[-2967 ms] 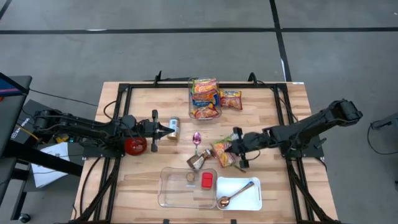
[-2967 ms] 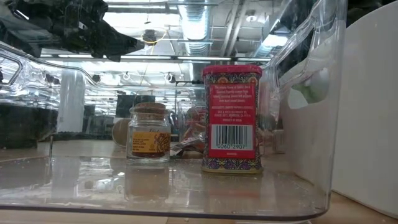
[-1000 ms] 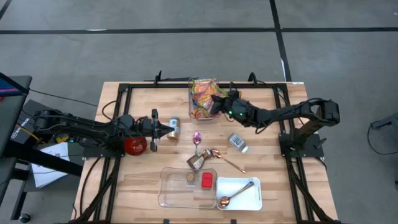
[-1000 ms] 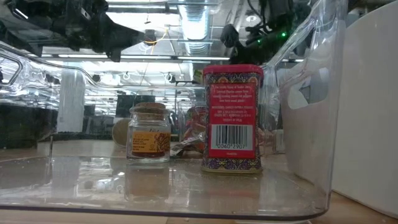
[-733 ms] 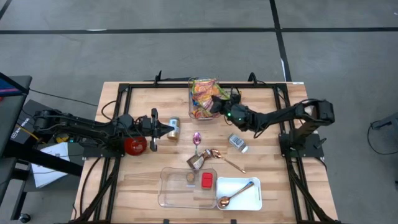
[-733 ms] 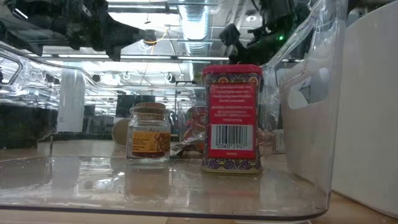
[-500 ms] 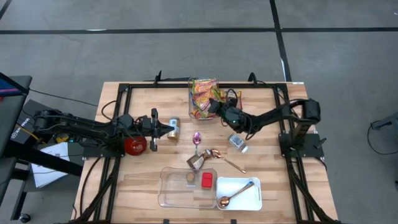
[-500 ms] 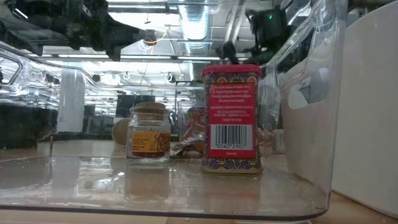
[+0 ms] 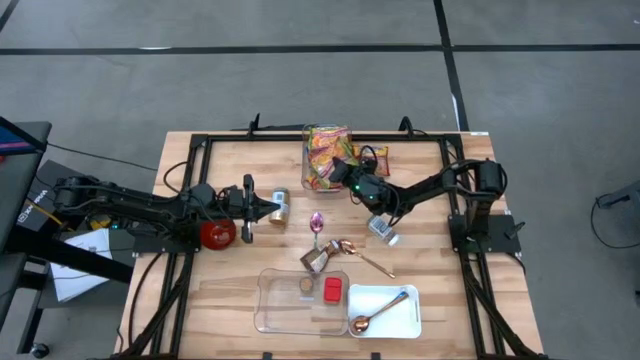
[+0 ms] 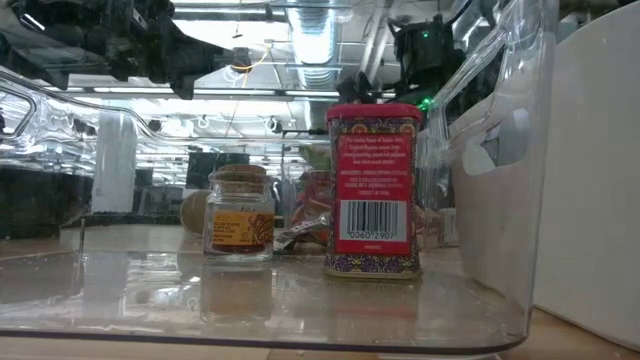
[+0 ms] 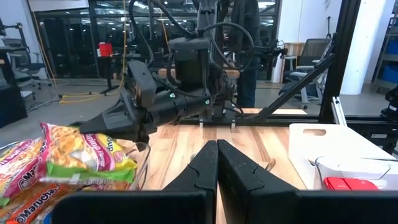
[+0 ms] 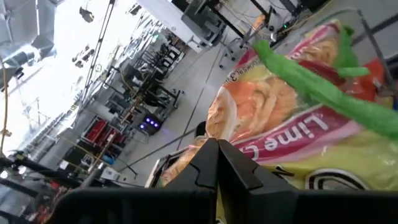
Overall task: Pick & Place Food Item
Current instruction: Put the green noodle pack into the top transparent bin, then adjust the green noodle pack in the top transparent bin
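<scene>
**Beside the noodle bin**

Nearest on the desk [image 9: 230, 300], a clear tray [image 9: 280, 305] holds a small jar [image 9: 306, 286] and a red tin [image 9: 333, 290], with a white tray [image 9: 395, 318] carrying a spoon [image 9: 375, 313] just beside it. Farther back, my left gripper [image 9: 270, 207] has its jaws closed and empty, near a can [image 9: 280, 205]. Farthest, my right gripper [image 9: 345, 172] sits with jaws closed against the noodle packets [image 9: 322, 160] in the clear bin [image 9: 327, 131].

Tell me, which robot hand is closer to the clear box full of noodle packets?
The right. The right gripper is at the noodle box, fingers shut, while the left gripper waits farther off by the small can.
</scene>
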### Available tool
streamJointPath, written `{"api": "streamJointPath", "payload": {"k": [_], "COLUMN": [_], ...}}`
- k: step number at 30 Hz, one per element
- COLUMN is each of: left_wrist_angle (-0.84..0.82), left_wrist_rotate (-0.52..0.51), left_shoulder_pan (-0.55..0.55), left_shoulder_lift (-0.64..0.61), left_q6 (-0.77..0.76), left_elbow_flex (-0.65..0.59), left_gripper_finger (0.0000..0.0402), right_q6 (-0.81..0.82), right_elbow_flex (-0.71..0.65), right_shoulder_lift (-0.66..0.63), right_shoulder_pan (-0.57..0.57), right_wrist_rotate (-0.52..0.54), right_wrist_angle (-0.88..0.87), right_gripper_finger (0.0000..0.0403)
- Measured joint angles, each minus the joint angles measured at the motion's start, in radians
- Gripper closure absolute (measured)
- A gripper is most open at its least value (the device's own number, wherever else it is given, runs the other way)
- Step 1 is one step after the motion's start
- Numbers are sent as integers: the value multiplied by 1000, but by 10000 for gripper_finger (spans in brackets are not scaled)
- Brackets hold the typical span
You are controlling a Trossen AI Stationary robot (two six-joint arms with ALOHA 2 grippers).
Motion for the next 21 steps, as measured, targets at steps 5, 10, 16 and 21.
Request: {"api": "streamJointPath", "payload": {"k": [5, 10, 16, 21], "left_wrist_angle": [0, 0, 0, -27], "left_wrist_rotate": [0, 0, 1, 1], "left_shoulder_pan": [0, 0, 0, 0], "left_shoulder_lift": [0, 0, 0, 0], "left_q6": [1, 0, -1, 6], "left_elbow_flex": [0, 0, 0, 0], "left_gripper_finger": [402, 402, 402, 402], "right_q6": [-65, -81, -248, -463], "right_elbow_flex": [0, 0, 1, -4], "right_shoulder_lift": [-2, -2, -3, -18], "right_shoulder_pan": [2, 6, 26, 41], "right_wrist_rotate": [-28, -61, -67, -146], "right_wrist_angle": [13, 18, 129, 182], "right_gripper_finger": [388, 351, 313, 304]}}
